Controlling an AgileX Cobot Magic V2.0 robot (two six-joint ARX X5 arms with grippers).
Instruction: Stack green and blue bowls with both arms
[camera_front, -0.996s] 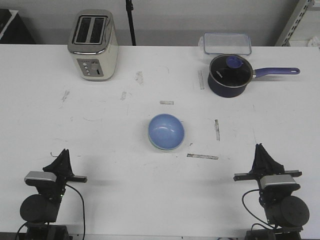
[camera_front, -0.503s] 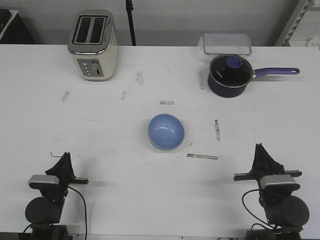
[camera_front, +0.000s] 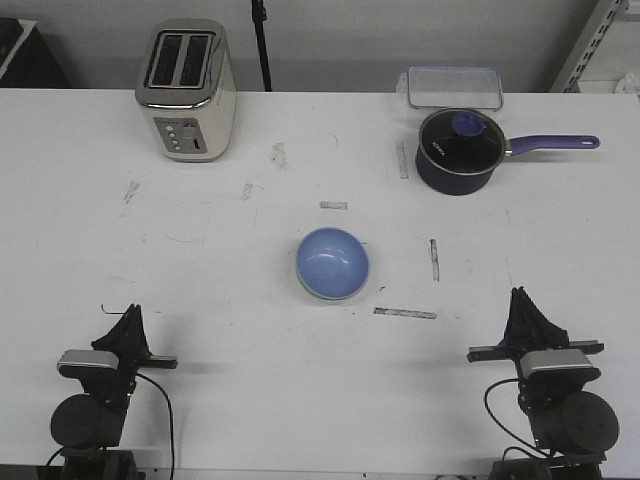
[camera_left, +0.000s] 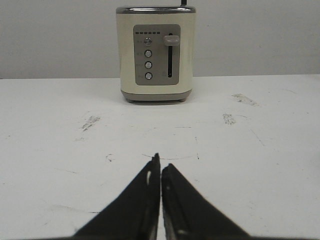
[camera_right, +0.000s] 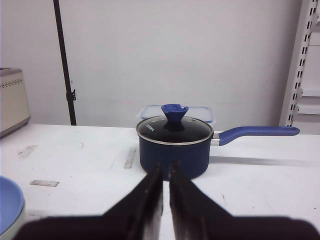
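Note:
The blue bowl (camera_front: 333, 260) sits nested inside the green bowl (camera_front: 318, 294), whose pale rim shows only along the near edge, at the table's middle. An edge of the stack also shows in the right wrist view (camera_right: 9, 205). My left gripper (camera_front: 130, 312) is shut and empty at the near left edge, far from the bowls; in the left wrist view (camera_left: 160, 168) its jaws are pressed together. My right gripper (camera_front: 519, 296) is shut and empty at the near right edge, also seen in the right wrist view (camera_right: 165, 168).
A cream toaster (camera_front: 186, 90) stands at the back left. A dark navy saucepan (camera_front: 458, 150) with a lid and purple handle stands at the back right, with a clear lidded container (camera_front: 453, 86) behind it. Tape marks dot the white table (camera_front: 220, 280).
The left arm has dipped a little and settled. The bowls and the right arm have not moved.

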